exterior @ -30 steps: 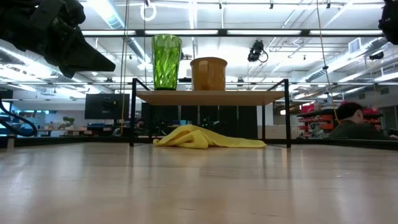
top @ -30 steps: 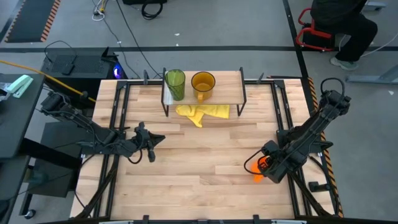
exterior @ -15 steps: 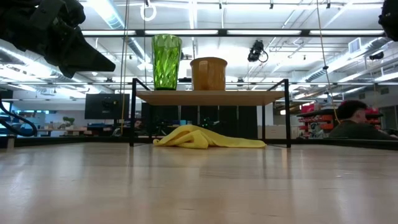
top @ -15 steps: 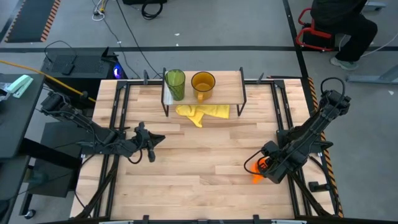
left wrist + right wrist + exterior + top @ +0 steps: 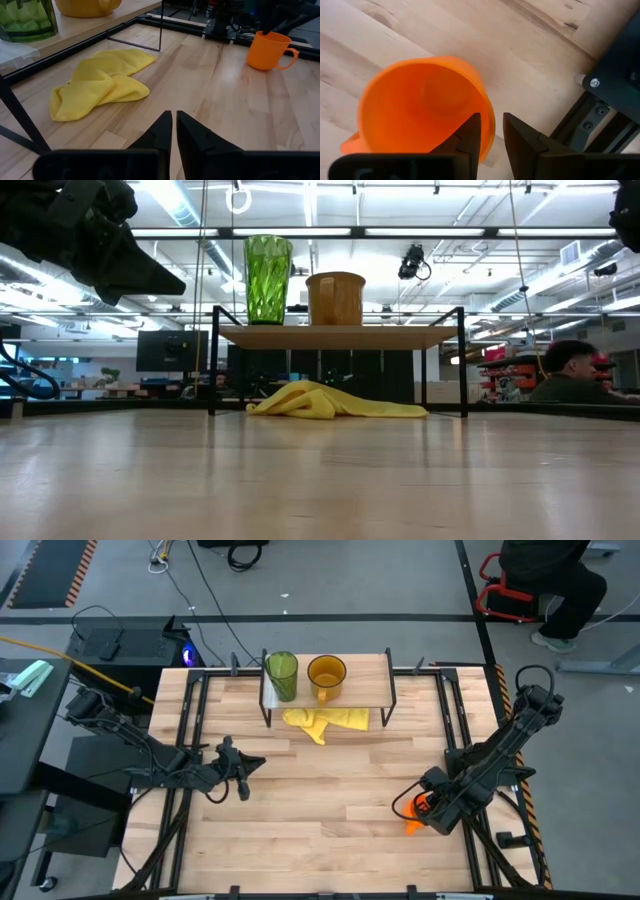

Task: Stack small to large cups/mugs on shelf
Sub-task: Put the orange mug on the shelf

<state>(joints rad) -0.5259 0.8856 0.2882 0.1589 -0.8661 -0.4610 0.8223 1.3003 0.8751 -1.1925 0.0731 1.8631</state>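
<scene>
Now | R claw (image 5: 487, 137) part open astride orange mug (image 5: 422, 105) rim, well off shelf (image 5: 355, 687) | L claw (image 5: 173, 131) narrow, idle | risk: thin rim grip, mug slips

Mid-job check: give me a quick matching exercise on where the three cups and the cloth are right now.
Things:
1. green tumbler
2. amber mug
3. orange mug
4. yellow cloth

Places:
A. on the table under the shelf
B. on the shelf, at its left end in the high view
C. on the table, right tool part open astride its rim
D. on the shelf, middle of the board

Pairs: 1-B, 2-D, 3-C, 4-A

The left tool waits shut over the table's left side.
</scene>
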